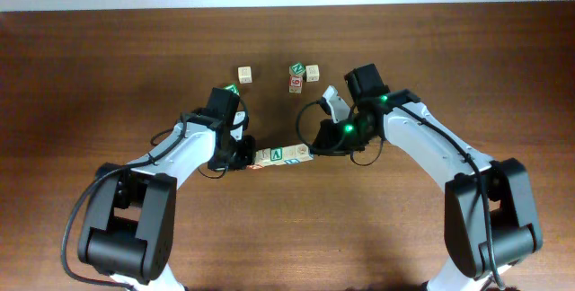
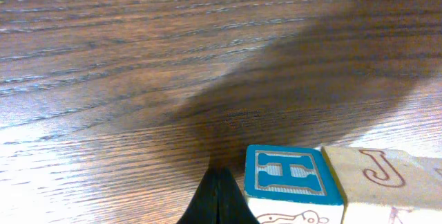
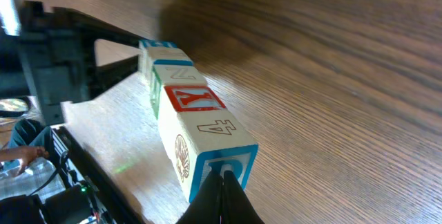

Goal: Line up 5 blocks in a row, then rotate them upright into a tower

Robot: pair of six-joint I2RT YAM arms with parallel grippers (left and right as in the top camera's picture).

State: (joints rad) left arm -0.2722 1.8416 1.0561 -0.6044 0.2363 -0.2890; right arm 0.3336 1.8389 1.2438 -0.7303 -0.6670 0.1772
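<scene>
Two closed grippers bracket the row of pale wooden alphabet blocks [image 1: 280, 155]: left gripper [image 2: 219, 193] at its left end, right gripper [image 3: 224, 186] at its right. Rotating the row seems in hand; next calls for opposed sideways pushes.

blue H blk [image 2: 292, 175], J blk [image 2: 378, 171], red Y blk [image 3: 192, 99], 4 blk [image 3: 215, 126]

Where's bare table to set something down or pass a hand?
Free: table strip between the arm bases, below the block row; both far corners. Crowded: centre, left gripper and right gripper flanking the row, loose cubes beyond it.
</scene>
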